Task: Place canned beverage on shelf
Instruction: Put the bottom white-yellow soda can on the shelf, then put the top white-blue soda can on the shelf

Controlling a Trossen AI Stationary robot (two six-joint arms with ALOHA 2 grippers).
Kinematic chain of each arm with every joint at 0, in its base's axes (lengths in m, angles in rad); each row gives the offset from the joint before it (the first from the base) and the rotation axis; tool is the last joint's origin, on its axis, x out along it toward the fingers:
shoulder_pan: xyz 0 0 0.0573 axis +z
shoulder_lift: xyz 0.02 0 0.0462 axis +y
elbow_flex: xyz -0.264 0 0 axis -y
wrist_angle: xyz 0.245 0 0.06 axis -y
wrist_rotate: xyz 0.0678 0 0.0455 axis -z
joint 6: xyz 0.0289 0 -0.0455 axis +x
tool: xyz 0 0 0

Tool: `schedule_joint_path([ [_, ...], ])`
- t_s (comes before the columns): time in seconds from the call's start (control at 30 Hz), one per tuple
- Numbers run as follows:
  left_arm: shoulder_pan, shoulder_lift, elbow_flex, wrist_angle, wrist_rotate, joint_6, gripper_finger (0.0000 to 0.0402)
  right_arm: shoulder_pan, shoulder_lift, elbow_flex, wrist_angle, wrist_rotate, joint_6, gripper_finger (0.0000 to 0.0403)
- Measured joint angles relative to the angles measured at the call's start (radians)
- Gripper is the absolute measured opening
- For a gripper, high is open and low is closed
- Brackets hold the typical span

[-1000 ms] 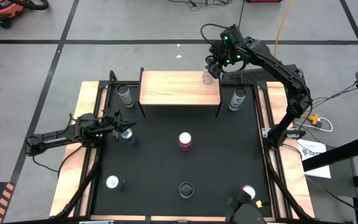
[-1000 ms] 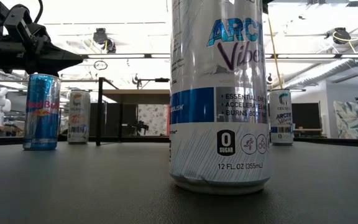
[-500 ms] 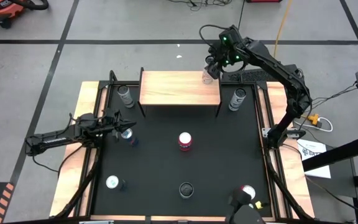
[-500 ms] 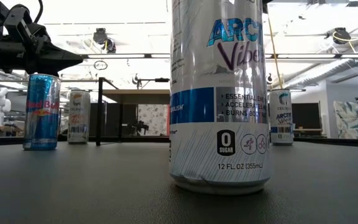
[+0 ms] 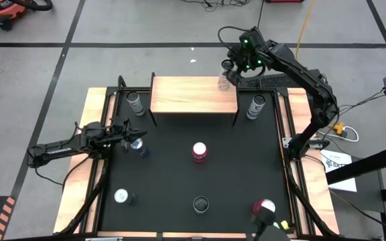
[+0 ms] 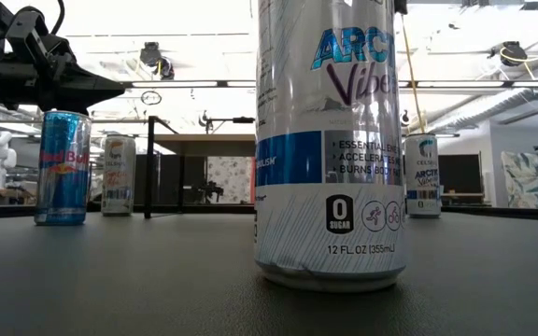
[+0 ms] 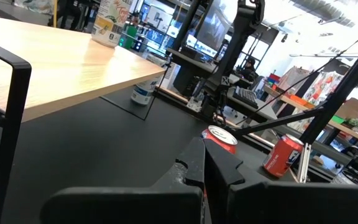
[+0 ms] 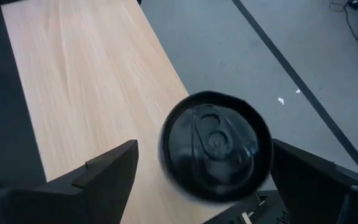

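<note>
1. Release: compare the earlier overhead pictures with the present one and you find the right gripper (image 5: pixel 232 65) a little higher and farther out past the back corner of the small rectangular light-wood shelf on thin black metal legs (image 5: pixel 194 94), where before it sat close over the can.
2. Tool state: in the right wrist view you see its two dark fingers (image 8: pixel 107 167) spread wide, one on each side of the black-topped beverage can (image 8: pixel 216 144) and apart from it; nothing is clamped.
3. Task's thing: you find that can standing upright on the shelf board at its far right corner (image 5: pixel 224 82), close to the edge, with grey floor showing beyond it.
4. Meaning for the task: you may judge this placement made, the can bearing on the wood alone; the corner position leaves little margin, so a clean retreat matters.
5. Waiting arm: your left gripper (image 5: pixel 130 134) hangs over the left side of the black tabletop (image 5: pixel 179 181) beside a blue-and-silver can (image 5: pixel 138 146), its fingers pressed together and holding nothing.
6. Remaining stock: you can count several more cans on the tabletop, among them a red can with a white top (image 5: pixel 199 152), so further placements appear to be pending.
</note>
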Motion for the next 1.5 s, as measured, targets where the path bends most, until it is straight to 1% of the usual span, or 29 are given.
schedule_joint_path([
  [0.17,0.000,0.000,0.000,0.000,0.000,0.000,0.0000,0.000,-0.063,0.000,-0.066,-0.002,0.043,0.0334],
  [0.27,0.000,0.000,0.000,0.000,0.000,0.000,0.0000,0.004,-0.101,0.000,-0.131,-0.003,0.107,0.0334],
  [0.5,0.000,0.000,0.000,0.000,0.000,-0.001,0.0000,0.007,-0.164,0.000,-0.275,0.001,0.169,0.0334],
  [0.57,0.000,0.000,0.000,0.000,0.000,-0.001,0.0000,0.007,-0.170,0.000,-0.318,0.033,0.192,0.0334],
  [0.73,0.000,0.000,0.000,0.000,0.000,-0.001,0.0000,0.006,-0.177,0.000,-0.475,0.177,0.248,0.0334],
  [0.8,0.000,0.000,0.000,0.000,0.000,-0.001,0.0000,0.006,-0.175,0.000,-0.521,0.209,0.270,0.0334],
  [1.33,0.000,0.000,0.000,0.000,0.000,0.000,0.0000,0.007,-0.177,-0.001,-0.635,0.209,0.459,0.0334],
  [1.43,0.000,0.000,0.000,0.000,0.000,0.000,0.0000,0.007,-0.201,-0.040,-0.632,0.209,0.481,0.0334],
  [1.5,0.000,0.000,0.000,0.000,0.000,0.000,0.0000,0.007,-0.224,-0.091,-0.628,0.210,0.484,0.0334],
])
